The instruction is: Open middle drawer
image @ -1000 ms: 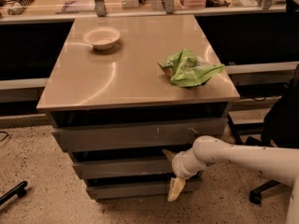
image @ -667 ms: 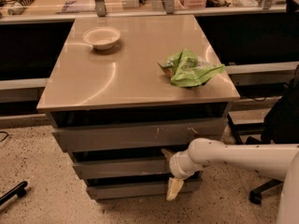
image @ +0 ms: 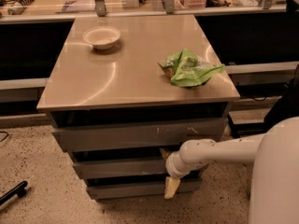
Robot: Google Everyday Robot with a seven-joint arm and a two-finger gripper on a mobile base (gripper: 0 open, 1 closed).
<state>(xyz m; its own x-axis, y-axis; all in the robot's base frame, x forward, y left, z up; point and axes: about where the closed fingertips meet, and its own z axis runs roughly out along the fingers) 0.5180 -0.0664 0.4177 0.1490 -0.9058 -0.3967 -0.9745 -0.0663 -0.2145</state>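
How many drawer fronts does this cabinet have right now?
3, stacked under the tabletop: the top drawer front, scratched; the middle drawer front below it, with the gripper at its right end; the bottom drawer front nearest the floor. None seems hidden.

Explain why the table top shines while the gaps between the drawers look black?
Camera view: overhead light leaves a pale curved glare streak on the table top; the gaps above each drawer lie in shadow. The tool, low at the right end of the middle drawer, sits in dimmer light; the whole picture has a warm orange cast.
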